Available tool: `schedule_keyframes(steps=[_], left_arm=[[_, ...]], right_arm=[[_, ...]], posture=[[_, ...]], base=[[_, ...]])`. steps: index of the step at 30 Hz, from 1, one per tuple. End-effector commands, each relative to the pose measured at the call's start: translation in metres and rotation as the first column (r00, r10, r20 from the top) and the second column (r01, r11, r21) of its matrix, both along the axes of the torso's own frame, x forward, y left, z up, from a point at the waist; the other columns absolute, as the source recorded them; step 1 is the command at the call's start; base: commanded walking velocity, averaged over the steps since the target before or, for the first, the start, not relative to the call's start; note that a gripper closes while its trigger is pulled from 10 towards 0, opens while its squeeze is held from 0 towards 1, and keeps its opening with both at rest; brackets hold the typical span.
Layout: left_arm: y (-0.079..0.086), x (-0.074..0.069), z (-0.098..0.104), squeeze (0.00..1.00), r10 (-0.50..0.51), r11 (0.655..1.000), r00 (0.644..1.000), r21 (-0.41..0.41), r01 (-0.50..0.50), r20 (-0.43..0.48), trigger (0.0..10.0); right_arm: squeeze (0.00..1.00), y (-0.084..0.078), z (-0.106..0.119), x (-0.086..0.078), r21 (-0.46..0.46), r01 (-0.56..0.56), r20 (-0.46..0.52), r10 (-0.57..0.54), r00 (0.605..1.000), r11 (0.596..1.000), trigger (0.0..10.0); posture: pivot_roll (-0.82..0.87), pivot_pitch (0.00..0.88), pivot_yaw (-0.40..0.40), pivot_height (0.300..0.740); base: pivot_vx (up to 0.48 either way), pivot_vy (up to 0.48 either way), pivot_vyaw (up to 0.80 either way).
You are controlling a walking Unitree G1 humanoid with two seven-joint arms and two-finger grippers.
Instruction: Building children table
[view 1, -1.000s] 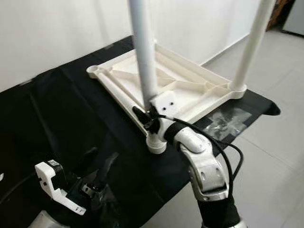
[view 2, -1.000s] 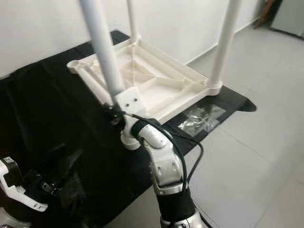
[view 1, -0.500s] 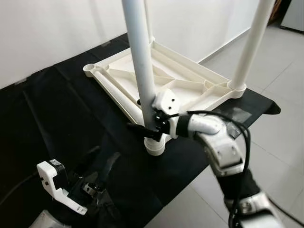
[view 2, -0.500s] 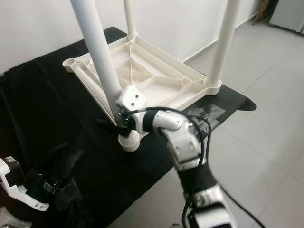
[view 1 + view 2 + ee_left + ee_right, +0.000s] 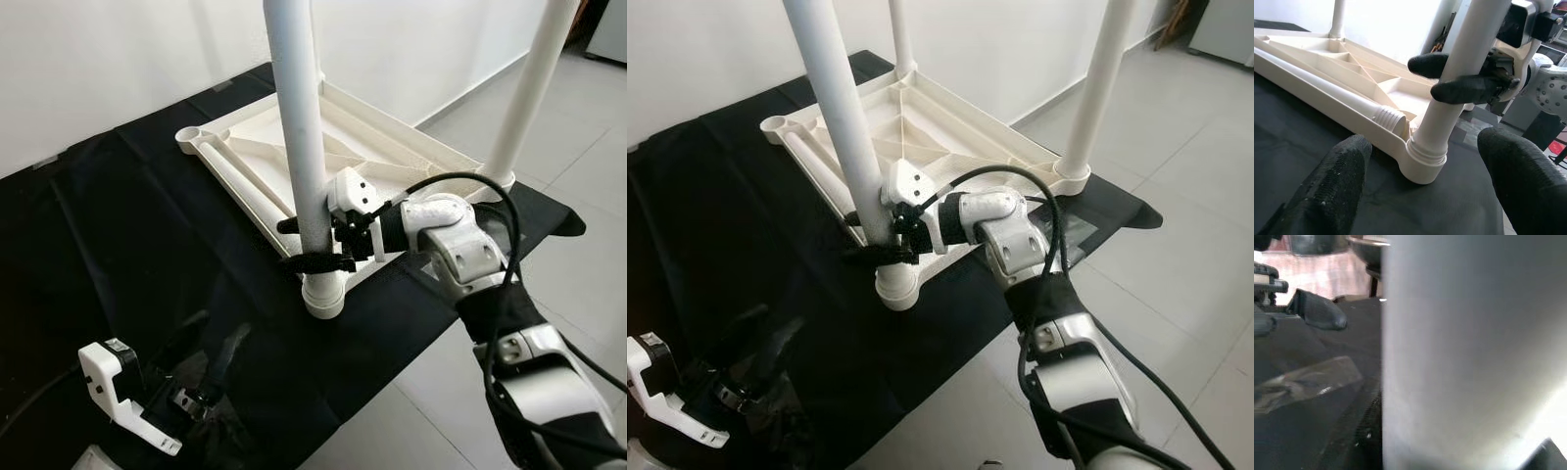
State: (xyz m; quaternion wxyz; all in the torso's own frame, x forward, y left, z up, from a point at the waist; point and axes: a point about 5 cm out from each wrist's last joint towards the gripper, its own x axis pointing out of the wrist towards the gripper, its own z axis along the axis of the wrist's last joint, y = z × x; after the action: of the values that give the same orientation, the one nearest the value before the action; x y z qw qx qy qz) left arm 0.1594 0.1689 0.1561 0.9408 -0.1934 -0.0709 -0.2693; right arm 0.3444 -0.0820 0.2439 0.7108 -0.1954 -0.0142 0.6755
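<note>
The right gripper (image 5: pixel 315 245) has its fingers closed around the near leg (image 5: pixel 300 147), just above its socket at the near corner of the upturned tabletop (image 5: pixel 392 181), which lies on black cloth (image 5: pixel 127 245). The left gripper (image 5: pixel 1420 191) rests low, fingers wide apart. Judged step: seating this leg; next, twist or press it home.

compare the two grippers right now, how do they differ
The right gripper is up at the overturned white table, its fingers closed around the near leg just above its socket. The left gripper sits low over the black cloth, fingers spread open, holding nothing and apart from the table. Both have two long black fingers.
</note>
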Motion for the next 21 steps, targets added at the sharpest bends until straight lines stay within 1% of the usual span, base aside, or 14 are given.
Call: schedule_keyframes(steps=[1,5,7,8,10,11,13,14,15,16,17,18,19,21], left_arm=[[0.001,-0.002,-0.001,0.0,0.013,1.0,1.0,0.007,-0.013,-0.009,10.0],[0.002,-0.002,-0.001,0.0,0.015,1.0,1.0,0.006,-0.015,-0.009,10.0],[0.001,-0.001,-0.002,0.0,0.015,1.0,1.0,0.006,-0.015,-0.009,10.0],[0.001,-0.001,-0.002,0.0,0.015,1.0,1.0,0.006,-0.015,-0.009,10.0],[0.001,-0.001,-0.002,0.0,0.015,1.0,1.0,0.006,-0.015,-0.009,10.0],[0.001,-0.001,-0.002,0.0,0.016,1.0,1.0,0.006,-0.016,-0.008,10.0],[0.001,-0.001,-0.002,0.0,0.016,1.0,1.0,0.006,-0.016,-0.008,10.0],[0.002,0.0,-0.001,0.0,0.018,1.0,1.0,0.006,-0.018,-0.007,10.0],[0.002,0.0,-0.001,0.0,0.018,1.0,1.0,0.006,-0.018,-0.007,10.0],[0.004,0.001,-0.001,0.0,0.02,1.0,1.0,0.007,-0.02,-0.006,10.0],[0.006,0.003,-0.002,0.0,0.02,1.0,1.0,0.009,-0.02,-0.006,10.0],[0.006,0.003,-0.002,0.0,0.02,1.0,1.0,0.009,-0.02,-0.006,10.0],[0.007,0.005,-0.003,0.0,0.019,1.0,1.0,0.01,-0.019,-0.007,10.0],[0.009,0.007,-0.004,0.0,0.017,1.0,1.0,0.011,-0.017,-0.008,10.0]], right_arm=[[0.0,0.006,0.003,-0.002,-0.005,-0.062,0.016,0.062,0.998,0.998,0.0],[0.0,0.006,-0.002,-0.003,0.004,-0.056,0.012,0.056,0.998,0.998,0.0],[0.0,0.006,-0.008,0.0,0.007,0.013,0.036,-0.013,0.999,1.0,0.0],[0.0,0.006,-0.015,0.001,-0.001,0.089,0.052,-0.089,0.995,0.996,0.0],[0.0,0.006,-0.015,0.001,-0.001,0.089,0.052,-0.089,0.995,0.996,0.0],[0.0,0.008,-0.028,0.0,0.01,0.225,0.058,-0.225,0.973,0.974,0.0],[0.0,0.008,-0.028,0.0,0.01,0.225,0.058,-0.225,0.973,0.974,0.0],[0.0,0.012,-0.042,-0.003,0.046,0.458,0.087,-0.46,0.884,0.888,0.0],[0.0,0.012,-0.042,-0.003,0.046,0.458,0.087,-0.46,0.884,0.888,0.0],[0.0,0.018,-0.062,-0.022,0.054,0.614,0.068,-0.616,0.785,0.788,0.0],[0.0,0.026,-0.071,-0.038,0.069,0.707,0.025,-0.709,0.704,0.704,0.0],[0.0,0.026,-0.071,-0.038,0.069,0.707,0.025,-0.709,0.704,0.704,0.0],[0.0,0.029,-0.072,-0.045,0.089,0.755,-0.006,-0.757,0.653,0.65,0.0],[0.0,0.033,-0.072,-0.047,0.095,0.759,-0.025,-0.76,0.649,0.645,0.0]], posture=[[0.0,0.218,0.072,0.74],[-0.02,0.215,0.073,0.74],[-0.02,0.213,0.067,0.74],[-0.02,0.215,0.065,0.74],[-0.02,0.215,0.065,0.74],[-0.03,0.218,0.065,0.74],[-0.03,0.218,0.065,0.74],[-0.04,0.22,0.069,0.74],[-0.04,0.22,0.069,0.74],[-0.05,0.222,0.08,0.74],[-0.06,0.207,0.101,0.74],[-0.06,0.207,0.101,0.74],[-0.06,0.204,0.103,0.74],[-0.06,0.192,0.104,0.74]], base=[[0.0,0.0,0.0],[0.0,0.0,0.0],[0.0,0.0,0.0],[0.0,0.0,0.0],[0.0,0.0,0.0],[0.0,0.0,0.0],[0.0,0.0,0.0],[0.0,0.0,0.0],[0.0,0.0,0.0],[0.0,0.0,0.0],[0.0,0.0,0.0],[0.0,0.0,0.0],[0.0,0.0,0.0],[0.0,0.0,0.0]])
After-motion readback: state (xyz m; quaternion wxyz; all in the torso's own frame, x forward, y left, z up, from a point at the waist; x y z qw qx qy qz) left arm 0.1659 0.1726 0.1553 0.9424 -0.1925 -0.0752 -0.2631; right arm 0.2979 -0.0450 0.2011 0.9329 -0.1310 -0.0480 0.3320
